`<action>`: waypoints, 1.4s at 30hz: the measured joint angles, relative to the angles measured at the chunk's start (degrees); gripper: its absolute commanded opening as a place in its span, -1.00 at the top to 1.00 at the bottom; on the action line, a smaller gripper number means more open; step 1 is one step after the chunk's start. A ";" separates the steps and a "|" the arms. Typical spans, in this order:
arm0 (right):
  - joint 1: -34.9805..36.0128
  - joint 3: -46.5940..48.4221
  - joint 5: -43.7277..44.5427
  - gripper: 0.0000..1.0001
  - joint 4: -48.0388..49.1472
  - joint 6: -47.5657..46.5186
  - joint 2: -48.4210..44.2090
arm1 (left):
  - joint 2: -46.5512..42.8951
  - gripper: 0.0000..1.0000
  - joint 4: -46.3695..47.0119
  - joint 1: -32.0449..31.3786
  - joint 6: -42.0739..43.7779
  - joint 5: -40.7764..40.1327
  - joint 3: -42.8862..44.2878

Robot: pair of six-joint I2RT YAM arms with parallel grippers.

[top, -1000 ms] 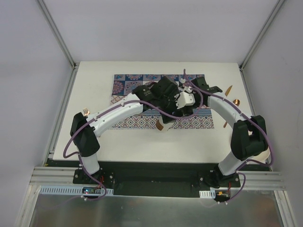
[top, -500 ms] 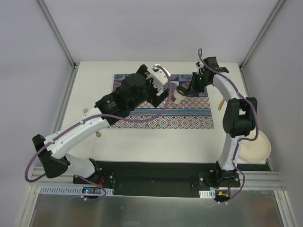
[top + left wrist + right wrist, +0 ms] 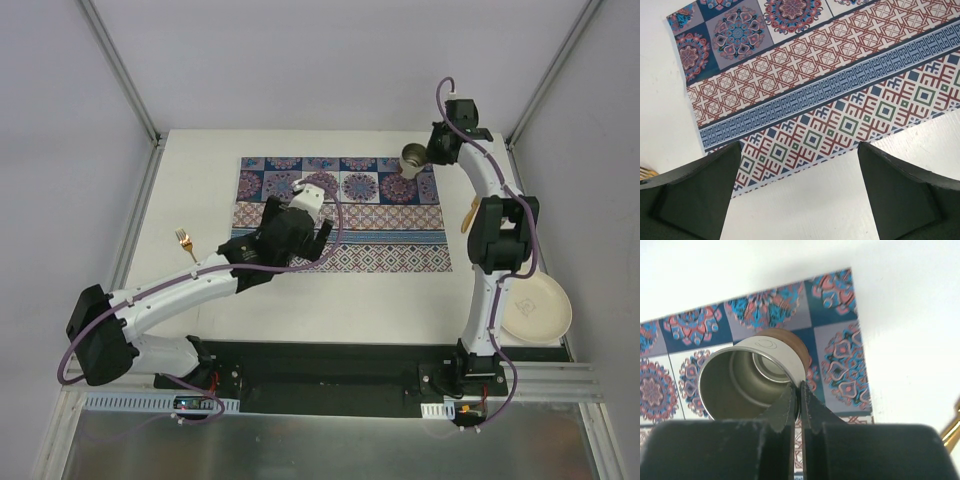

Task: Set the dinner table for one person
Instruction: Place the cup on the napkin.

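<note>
A metal cup (image 3: 411,157) (image 3: 747,382) is at the far right corner of the patterned placemat (image 3: 390,215) (image 3: 840,360). My right gripper (image 3: 426,158) (image 3: 800,390) is shut on its rim, one finger inside and one outside. I cannot tell whether the cup rests on the mat. My left gripper (image 3: 312,222) (image 3: 799,147) stands open and holds nothing. It hovers over the near left part of the placemat (image 3: 815,100), at the edge where the white dinner table (image 3: 330,310) (image 3: 805,200) begins.
A gold fork (image 3: 185,241) lies on the table left of the mat. A gold utensil (image 3: 467,214) (image 3: 952,430) lies right of the mat. A cream plate (image 3: 538,310) sits at the near right corner. Aluminium rails (image 3: 135,240) edge the table.
The right arm has carried the cup from the mat's middle out to its far right corner. The left arm has opened its jaws and drawn back toward the mat's near left.
</note>
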 measured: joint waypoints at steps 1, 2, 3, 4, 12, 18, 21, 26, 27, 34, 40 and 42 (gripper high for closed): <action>0.00 0.70 1.22 0.98 0.61 -0.28 0.11 | -0.35 -0.98 -0.33 0.00 -0.50 -0.48 -0.42; 0.00 1.51 2.64 0.98 1.27 -0.44 0.24 | -0.70 -0.98 -0.39 0.00 -0.85 -0.96 -0.59; 0.00 2.12 3.41 0.99 1.68 -0.52 0.48 | -0.98 -0.99 -0.39 0.00 -1.05 -1.16 -0.59; 0.00 3.08 4.24 0.98 2.08 -0.68 0.87 | -1.38 -0.98 -0.35 0.00 -1.31 -1.51 -0.61; -0.07 8.55 6.40 0.98 3.26 -0.94 6.51 | -3.23 -0.98 -0.35 0.00 -2.38 -3.21 -0.68; -0.15 8.46 5.88 0.99 3.08 -0.68 9.35 | -3.23 -0.98 -0.35 0.00 -2.49 -3.72 -0.68; -0.15 7.76 5.49 0.98 3.41 -0.13 9.35 | -3.10 -0.98 -0.35 0.00 -2.51 -3.69 -0.68; -0.31 7.34 4.85 0.98 4.11 0.74 9.35 | -1.46 -0.99 -0.37 0.00 -2.51 -3.67 -0.68; -0.35 7.34 4.44 0.98 4.13 0.85 9.35 | -1.22 -0.98 -0.37 0.00 -2.51 -3.63 -0.68; 0.33 7.54 2.93 0.99 3.61 1.33 9.44 | 0.15 -0.98 -0.35 0.00 -2.49 -3.63 -0.66; 2.29 9.25 2.62 0.98 2.80 1.29 10.40 | 1.60 -0.98 -0.37 0.00 -2.45 -3.63 -0.66; 2.78 9.49 2.38 0.98 2.43 1.29 10.51 | 2.01 -0.98 -0.37 0.00 -2.45 -3.63 -0.66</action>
